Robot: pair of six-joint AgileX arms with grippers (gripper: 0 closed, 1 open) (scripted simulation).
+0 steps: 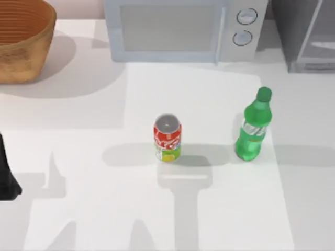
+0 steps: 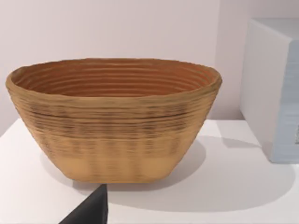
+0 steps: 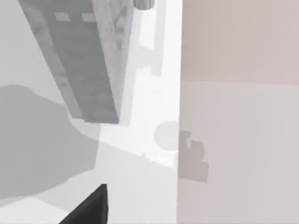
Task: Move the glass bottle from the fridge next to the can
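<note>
One woven basket (image 1: 21,42) is being shown at the counter's (image 1: 78,209) far left corner, and in the left wrist view the same basket (image 2: 112,126) is standing upright just ahead of the camera. A dark part of the left arm (image 1: 8,175) is sitting at the counter's left edge; whether its gripper is spread or pressed together cannot be told. One white microwave (image 1: 178,29) with two round knobs is standing along the back. One can (image 1: 167,138) is standing upright near the counter's middle, and one glass bottle (image 1: 254,128) is standing upright to its right, apart from it, with bare counter between them. At the back right corner one fridge (image 1: 306,34) is being seen, the bottle well clear in front of it. In the right wrist view the fridge (image 3: 84,60) is being viewed at a tilt; the right gripper's state cannot be told either.
</note>
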